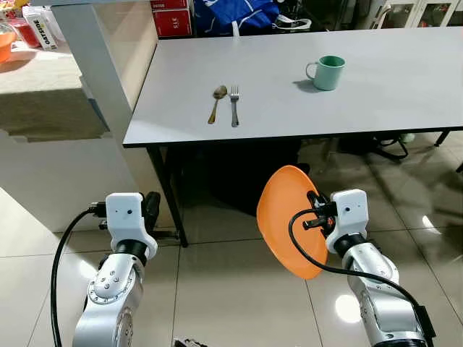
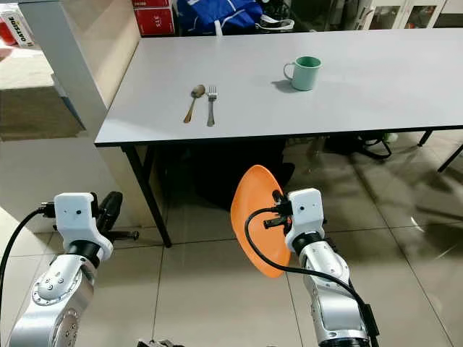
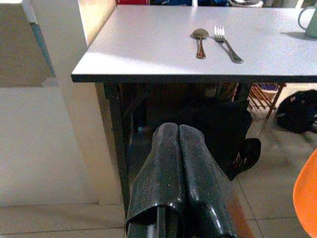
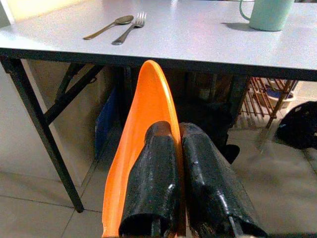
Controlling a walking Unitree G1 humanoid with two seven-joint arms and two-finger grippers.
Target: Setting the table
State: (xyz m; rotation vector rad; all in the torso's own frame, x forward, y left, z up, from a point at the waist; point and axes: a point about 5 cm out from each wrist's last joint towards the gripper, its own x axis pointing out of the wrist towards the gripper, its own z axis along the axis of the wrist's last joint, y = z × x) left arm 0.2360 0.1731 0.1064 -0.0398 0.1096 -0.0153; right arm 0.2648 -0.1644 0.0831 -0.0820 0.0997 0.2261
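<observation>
Right pincer (image 4: 173, 148) is clamped on the orange plate (image 1: 286, 213), held on edge in front of the front edge of the grey surface (image 1: 405, 87). Left pincer (image 3: 179, 148) is closed, holding nothing, in front of the surface, a little above its height. On the surface: spoon (image 1: 218, 102), fork (image 1: 234, 104) just beside it, green mug (image 1: 327, 72) well apart; its contents can't be seen.
</observation>
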